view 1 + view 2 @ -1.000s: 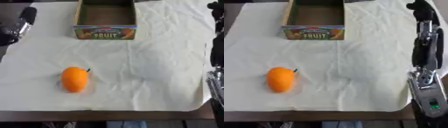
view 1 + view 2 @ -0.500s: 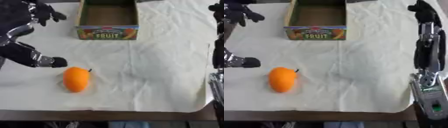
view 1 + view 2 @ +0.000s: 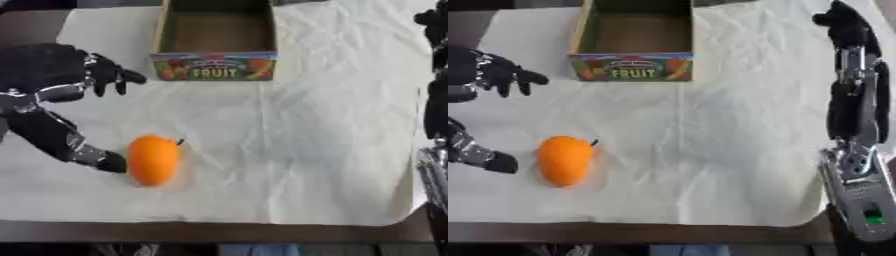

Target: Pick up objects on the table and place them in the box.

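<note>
Orange fruit (image 3: 154,159) is lying near the front-left corner of the cloth-covered desk (image 3: 332,150), well short of the box (image 3: 216,47) at the far edge. Left hand (image 3: 66,75), only partly in view a second ago, is now arriving from the left edge: fingers spread wide above, thumb tip reaching just beside the fruit, nothing held. Grasp looks imminent, not made. Right hand (image 3: 846,25) is waiting along the right edge; fingers visible.
</note>
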You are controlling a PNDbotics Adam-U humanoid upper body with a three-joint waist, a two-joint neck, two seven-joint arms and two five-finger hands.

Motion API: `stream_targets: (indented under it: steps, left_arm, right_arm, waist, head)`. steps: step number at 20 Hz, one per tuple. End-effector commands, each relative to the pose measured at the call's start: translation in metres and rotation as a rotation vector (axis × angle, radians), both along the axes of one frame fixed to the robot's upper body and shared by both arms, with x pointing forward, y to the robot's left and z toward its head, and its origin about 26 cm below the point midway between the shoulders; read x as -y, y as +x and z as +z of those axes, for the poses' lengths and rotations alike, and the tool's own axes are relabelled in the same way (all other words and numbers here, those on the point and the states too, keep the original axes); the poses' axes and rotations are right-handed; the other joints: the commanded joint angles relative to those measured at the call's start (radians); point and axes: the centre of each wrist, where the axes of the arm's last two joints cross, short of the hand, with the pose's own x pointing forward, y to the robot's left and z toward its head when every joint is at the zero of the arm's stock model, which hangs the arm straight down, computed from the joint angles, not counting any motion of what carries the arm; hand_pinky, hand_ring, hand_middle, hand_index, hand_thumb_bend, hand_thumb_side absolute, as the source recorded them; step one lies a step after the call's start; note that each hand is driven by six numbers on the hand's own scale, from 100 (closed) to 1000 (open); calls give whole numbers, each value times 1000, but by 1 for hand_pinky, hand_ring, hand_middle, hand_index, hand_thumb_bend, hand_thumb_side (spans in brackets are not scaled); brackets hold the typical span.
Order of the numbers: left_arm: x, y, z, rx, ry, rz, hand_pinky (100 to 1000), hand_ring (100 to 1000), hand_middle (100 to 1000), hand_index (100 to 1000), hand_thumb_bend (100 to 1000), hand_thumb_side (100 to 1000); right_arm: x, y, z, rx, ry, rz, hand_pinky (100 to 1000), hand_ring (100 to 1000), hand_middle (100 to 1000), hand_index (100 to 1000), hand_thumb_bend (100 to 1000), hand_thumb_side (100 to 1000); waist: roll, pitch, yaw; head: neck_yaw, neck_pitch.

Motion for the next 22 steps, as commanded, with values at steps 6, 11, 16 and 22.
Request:
stream_targets:
  steps: [6,11,16,22]
  left_arm:
    - [8,18,-15,-50,33,32,486,550,653,986,610,871]
    - [12,31,-36,-115,-6,85,462,542,653,987,567,870]
    - [17,37,-51,-173,-5,79,461,538,651,978,596,863]
    - [17,39,-55,-223,28,65,470,540,650,959,639,836]
  right_arm:
    - [0,-3,6,13,-24,7,989,939,729,877,100,1000]
    - [-1,-3,5,6,-26,9,990,938,726,873,100,1000]
    - [-2,-3,5,3,-25,10,992,938,725,872,100,1000]
    - [-4,-2,5,0,-25,16,993,938,724,872,100,1000]
  waist:
    - [-1,-12,-1]
    - [1,-10,-2]
    - [1,-7,-5]
    - [3,-4,-4]
  head:
    - [5,-7]
    - [6,-8]
    - [8,-9]
    - [11,-9]
